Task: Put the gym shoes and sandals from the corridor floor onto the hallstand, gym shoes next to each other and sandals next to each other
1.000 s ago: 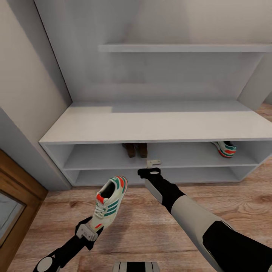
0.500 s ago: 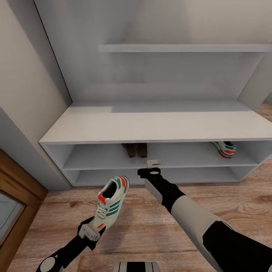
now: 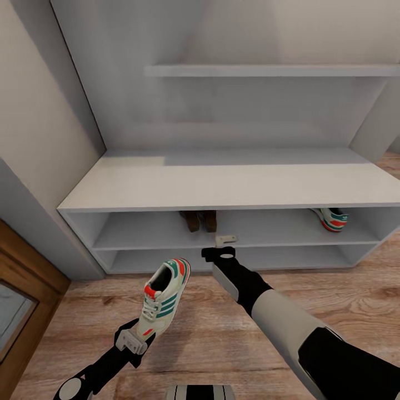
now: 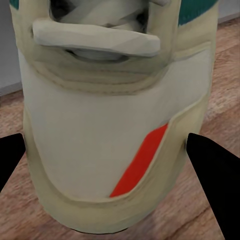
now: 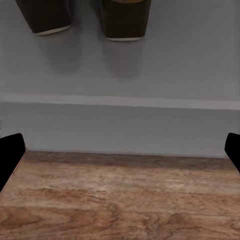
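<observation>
Light-grey and low, the shoe rack [image 3: 222, 186] stands against the wall on the wood-plank floor [image 3: 211, 328]. On its upper shelf the two brown sandals [image 3: 201, 220] sit side by side near the middle, heels toward the robot; the right wrist view shows their heels [image 5: 125, 20] just above the shelf's front edge. Far to the right on the same shelf lies one sneaker [image 3: 332, 219], well apart from the sandals.

The left hand [image 3: 133, 339] is clenched on the toe of the second sneaker [image 3: 162, 297], which it holds tilted above the floor in front of the rack, heel raised toward the shelves. In the left wrist view, the dark fingertips [image 4: 215, 170] flank the white toe cap with its red patch [image 4: 117, 145].

The right hand [image 3: 223, 244] reaches out low in front of the rack's shelves, near the sandals. It is released and holds nothing: its dark fingertips [image 5: 11, 155] stand spread wide apart over the floor and the shelf edge.
</observation>
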Robot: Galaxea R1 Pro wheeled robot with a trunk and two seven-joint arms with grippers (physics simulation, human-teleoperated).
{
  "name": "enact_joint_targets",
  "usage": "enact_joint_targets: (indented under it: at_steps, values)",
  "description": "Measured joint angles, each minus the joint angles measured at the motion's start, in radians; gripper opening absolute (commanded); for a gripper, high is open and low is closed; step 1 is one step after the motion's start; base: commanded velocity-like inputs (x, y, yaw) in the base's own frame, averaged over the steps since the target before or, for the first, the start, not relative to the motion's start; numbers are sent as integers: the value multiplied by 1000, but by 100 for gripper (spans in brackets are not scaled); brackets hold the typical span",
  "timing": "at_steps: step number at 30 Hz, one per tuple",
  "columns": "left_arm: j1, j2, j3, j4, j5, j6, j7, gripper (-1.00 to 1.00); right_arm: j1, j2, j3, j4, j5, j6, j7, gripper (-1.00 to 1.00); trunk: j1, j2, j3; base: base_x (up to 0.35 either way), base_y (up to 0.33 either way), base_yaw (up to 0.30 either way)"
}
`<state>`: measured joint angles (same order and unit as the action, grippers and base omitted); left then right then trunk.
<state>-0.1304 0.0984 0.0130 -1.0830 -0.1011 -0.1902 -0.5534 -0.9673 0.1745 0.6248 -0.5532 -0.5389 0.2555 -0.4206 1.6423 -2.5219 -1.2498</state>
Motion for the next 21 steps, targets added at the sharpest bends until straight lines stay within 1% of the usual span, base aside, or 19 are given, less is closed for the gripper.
enact_joint_targets:
  at_steps: [1,4,7,10,11,13,14,15,17,18,20,21]
  values:
    - [0,0,0,0,0,0,0,-100,0,0,0,0,0,-1,0,100,0,0,0,0,0,0]
    - [0,1,0,0,2,0,-1,-100,23,0,11,-7,0,-57,0,100,0,0,0,0,0,0]
    - [0,1,0,0,2,0,-1,-100,30,0,18,-10,1,-78,0,100,0,0,0,0,0,0]
    - [0,1,1,-1,4,0,-2,-100,57,0,53,-17,1,-126,-2,100,0,0,0,0,0,0]
    - [0,1,1,-1,4,0,-2,-100,57,0,54,-17,1,-126,-2,100,0,0,0,0,0,0]
    - [0,1,1,-1,4,0,-3,-100,93,0,86,-35,1,-145,-4,100,0,0,0,0,0,0]
    - [0,1,1,-1,4,0,-3,-100,94,0,86,-36,2,-145,-4,100,0,0,0,0,0,0]
    - [0,1,1,-1,4,0,-4,-100,116,-10,100,-52,1,-152,-5,100,0,0,0,0,0,0]
    - [0,2,1,-2,5,0,-5,-100,164,-47,122,-105,1,-162,-7,100,0,0,0,0,0,0]
    - [0,2,1,-2,5,0,-5,-100,165,-47,123,-107,2,-162,-7,100,0,0,0,0,0,0]
    - [0,2,1,-4,5,0,-6,-100,208,-100,139,-179,2,-164,-7,100,0,0,0,0,0,0]
    - [0,2,1,-4,5,0,-6,-100,208,-101,140,-180,2,-164,-7,100,0,0,0,0,0,0]
